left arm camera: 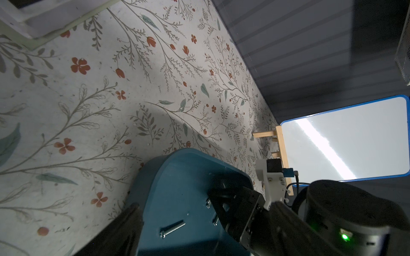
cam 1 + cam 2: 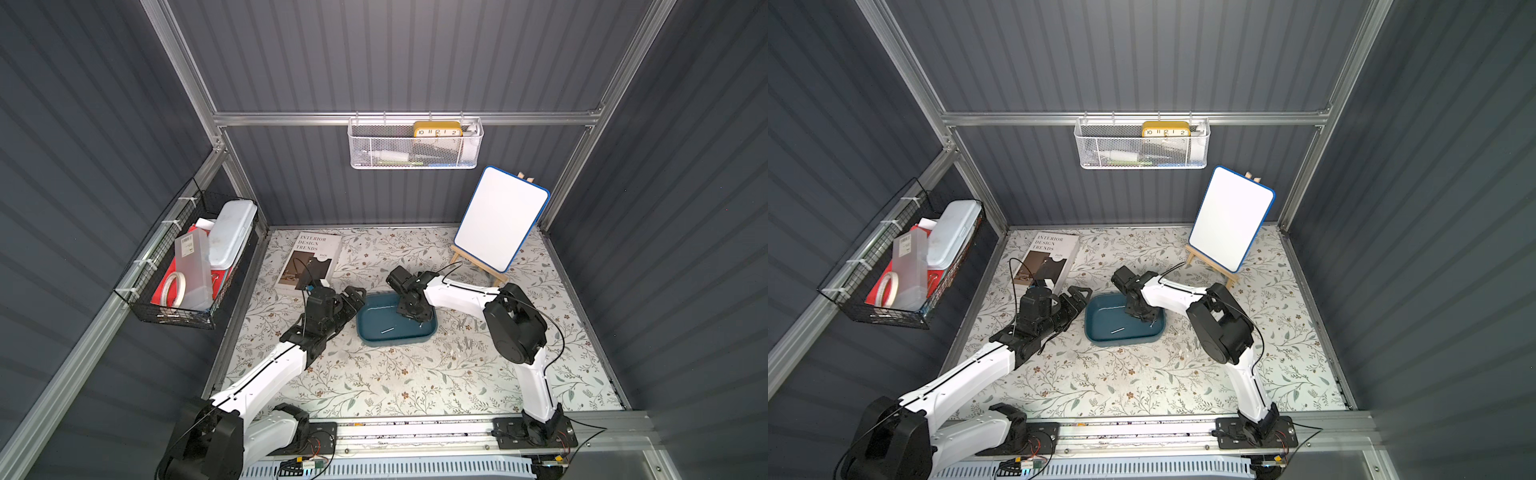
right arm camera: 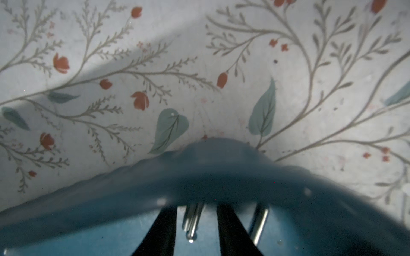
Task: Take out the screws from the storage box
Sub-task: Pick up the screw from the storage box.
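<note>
Well under way, not finished: a scatter of screws (image 2: 466, 325) out on the table (image 2: 415, 374) right of centre, at least three remaining in the storage box (image 2: 395, 341) mid-frame, right gripper (image 2: 417, 319) part-open astride two, unclamped, left gripper (image 2: 360, 300) wide, empty.

"INTERIOR DESIGN TRENDS" on book (image 2: 309, 259); numerals on yellow clock (image 2: 437, 129)

Your left arm (image 2: 266, 374) and right arm (image 2: 536, 374) both wear glossy white shells between bulky, rounded black joint housings, with thin black cables (image 2: 562, 336) looping alongside. Each is mounted on a black base plate (image 2: 505, 432) trailing red wires (image 2: 318, 449), and a green light (image 1: 344, 237) glows on one housing. The left tool (image 2: 357, 300) and right tool (image 3: 197, 212) are matte black.
</note>
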Available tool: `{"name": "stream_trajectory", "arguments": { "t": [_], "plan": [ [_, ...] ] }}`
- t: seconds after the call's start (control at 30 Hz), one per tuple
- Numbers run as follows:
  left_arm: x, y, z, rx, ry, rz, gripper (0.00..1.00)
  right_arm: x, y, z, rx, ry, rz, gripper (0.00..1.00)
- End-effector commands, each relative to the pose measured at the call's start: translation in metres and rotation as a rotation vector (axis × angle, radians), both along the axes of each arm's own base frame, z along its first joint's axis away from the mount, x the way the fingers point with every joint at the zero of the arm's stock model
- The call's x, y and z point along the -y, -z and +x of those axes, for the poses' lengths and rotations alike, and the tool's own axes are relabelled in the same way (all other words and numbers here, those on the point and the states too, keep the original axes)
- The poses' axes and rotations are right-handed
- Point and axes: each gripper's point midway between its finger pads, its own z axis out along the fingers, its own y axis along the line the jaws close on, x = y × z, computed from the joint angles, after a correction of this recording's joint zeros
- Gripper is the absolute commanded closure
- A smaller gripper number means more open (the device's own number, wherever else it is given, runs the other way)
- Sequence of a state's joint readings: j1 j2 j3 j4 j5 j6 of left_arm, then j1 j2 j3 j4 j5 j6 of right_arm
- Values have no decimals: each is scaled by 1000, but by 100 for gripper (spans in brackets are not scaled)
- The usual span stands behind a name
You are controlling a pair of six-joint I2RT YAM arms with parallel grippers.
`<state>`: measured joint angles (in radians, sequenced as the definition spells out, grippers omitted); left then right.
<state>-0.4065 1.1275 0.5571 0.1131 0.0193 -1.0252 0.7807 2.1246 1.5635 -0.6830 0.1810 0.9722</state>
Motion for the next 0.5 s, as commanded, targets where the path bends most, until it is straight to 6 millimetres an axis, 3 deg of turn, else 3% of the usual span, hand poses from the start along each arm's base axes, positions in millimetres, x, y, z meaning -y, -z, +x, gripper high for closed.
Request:
{"name": "stream_trajectory", "arguments": {
  "t": [0.0,0.23,0.47],
  "plan": [
    [3,8,-6,-3,33,14,7,-7,5,-10,-25,-6,-7,64],
    [2,10,-8,-4,34,14,7,12,21,-16,-61,33,-121,70],
    [2,11,-8,-5,35,10,7,23,25,-14,-71,70,-143,69]
  ]
}}
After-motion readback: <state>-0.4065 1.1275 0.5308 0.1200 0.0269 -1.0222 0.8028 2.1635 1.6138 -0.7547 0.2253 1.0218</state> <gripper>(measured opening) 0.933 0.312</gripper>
